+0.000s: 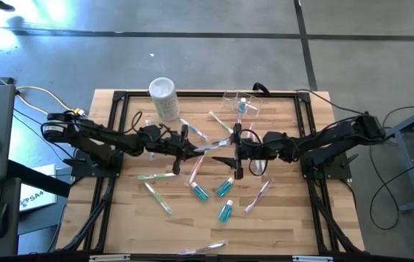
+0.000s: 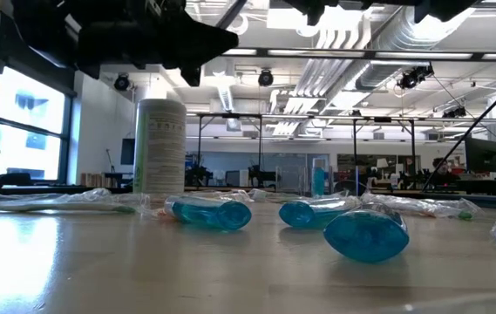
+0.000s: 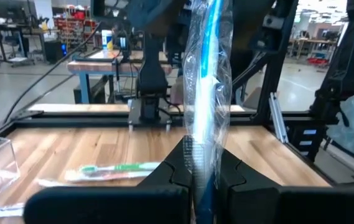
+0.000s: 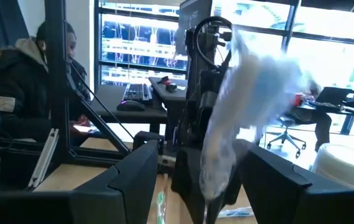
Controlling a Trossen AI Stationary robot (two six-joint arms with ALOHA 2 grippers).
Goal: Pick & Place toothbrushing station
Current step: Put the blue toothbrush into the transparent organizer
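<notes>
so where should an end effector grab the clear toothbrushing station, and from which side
Probably by one thin wall near the open top, coming from above. The toothbrushing station stands upright at the table's far edge, right of the white cylindrical container, and seems to hold a white-capped blue bottle, so one finger should slip inside beside it and the other outside.

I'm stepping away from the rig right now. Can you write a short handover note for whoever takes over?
Left gripper: shut on a wrapped toothbrush, held above mid-table.
Right gripper: facing it at mid-table, wrapped toothbrush between its fingers; whether it grips is unclear.
Clear holder: at the table's far edge, something blue inside.
White cylinder: upright at the far left.
Left: more wrapped brushes and blue bottles lie loose on the table.
</notes>
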